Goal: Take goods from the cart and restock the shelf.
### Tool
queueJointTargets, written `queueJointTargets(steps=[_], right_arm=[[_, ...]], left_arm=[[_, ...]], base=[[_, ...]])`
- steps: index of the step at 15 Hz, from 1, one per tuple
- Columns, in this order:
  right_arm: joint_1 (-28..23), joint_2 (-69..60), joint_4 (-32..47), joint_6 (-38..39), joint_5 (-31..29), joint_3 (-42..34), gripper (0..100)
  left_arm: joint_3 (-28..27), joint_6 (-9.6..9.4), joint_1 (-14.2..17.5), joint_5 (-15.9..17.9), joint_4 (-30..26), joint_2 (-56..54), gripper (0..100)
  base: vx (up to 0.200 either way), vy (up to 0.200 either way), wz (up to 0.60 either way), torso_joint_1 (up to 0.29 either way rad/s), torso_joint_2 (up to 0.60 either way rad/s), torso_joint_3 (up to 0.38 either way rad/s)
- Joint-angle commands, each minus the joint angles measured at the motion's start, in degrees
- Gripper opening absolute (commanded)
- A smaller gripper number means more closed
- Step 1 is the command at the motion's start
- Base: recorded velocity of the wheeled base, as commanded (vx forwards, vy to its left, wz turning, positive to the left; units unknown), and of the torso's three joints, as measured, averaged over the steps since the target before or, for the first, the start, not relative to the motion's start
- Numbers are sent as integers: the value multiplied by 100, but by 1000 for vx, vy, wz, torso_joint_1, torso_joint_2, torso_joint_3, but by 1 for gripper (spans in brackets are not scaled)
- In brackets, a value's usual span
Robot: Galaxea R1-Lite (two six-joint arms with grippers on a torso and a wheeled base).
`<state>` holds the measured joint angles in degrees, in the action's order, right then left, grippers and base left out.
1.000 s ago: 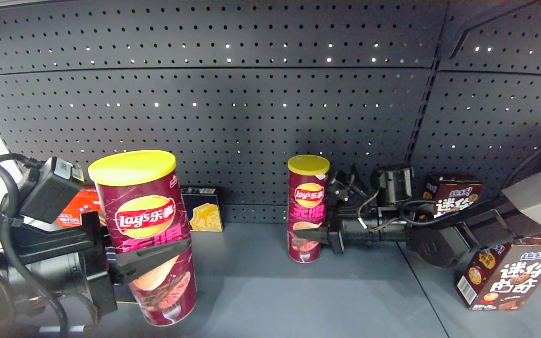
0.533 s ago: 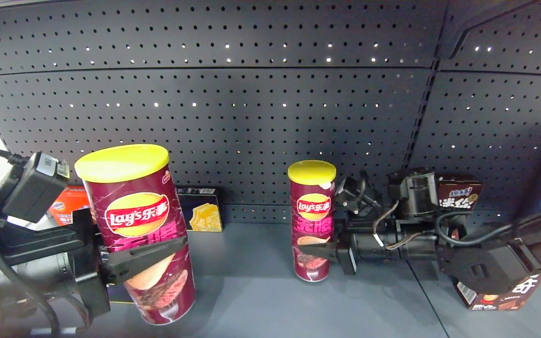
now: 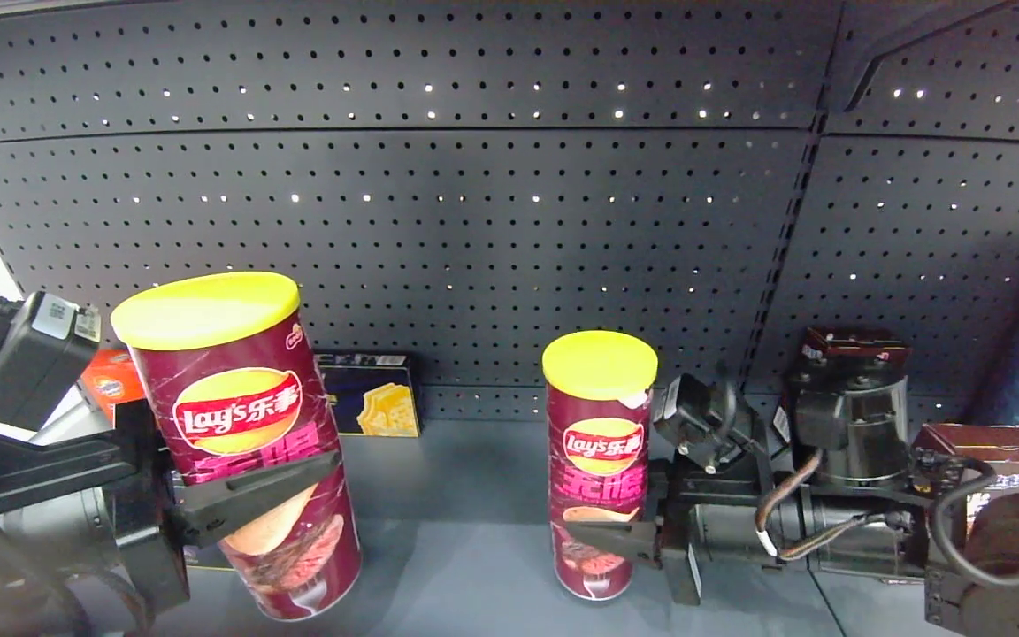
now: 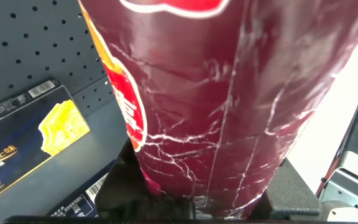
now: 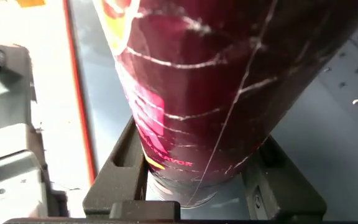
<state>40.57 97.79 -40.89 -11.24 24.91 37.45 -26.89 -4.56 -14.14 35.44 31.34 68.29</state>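
Head view: left tool (image 3: 302, 469) clamped around tilted left can (image 3: 231, 416) at the shelf (image 3: 474, 495) front, right tool (image 3: 585, 524) clamped around upright right can (image 3: 598, 451) mid-shelf, left wrist view: left can (image 4: 229, 112) gripped, navy box (image 4: 30, 143) behind, right wrist view: right can (image 5: 216, 93) seated between jaws.

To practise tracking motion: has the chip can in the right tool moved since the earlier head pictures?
Yes. The right chip can has come forward, away from the pegboard wall toward the shelf's front; the dark box at the back keeps its place.
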Motion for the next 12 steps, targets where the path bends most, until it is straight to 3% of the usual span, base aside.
queueJointTargets(steps=[1,12], right_arm=[[214,-217,-200,157,-179,-335,0],[425,-182,-912,491,-381,-1047,0]], left_arm=[[-9,-1,-1,-2,3,0,0],[-18,-1,-1,-11,-5,61,0]], base=[[0,0,0,0,0,0],[0,0,0,0,0,0]])
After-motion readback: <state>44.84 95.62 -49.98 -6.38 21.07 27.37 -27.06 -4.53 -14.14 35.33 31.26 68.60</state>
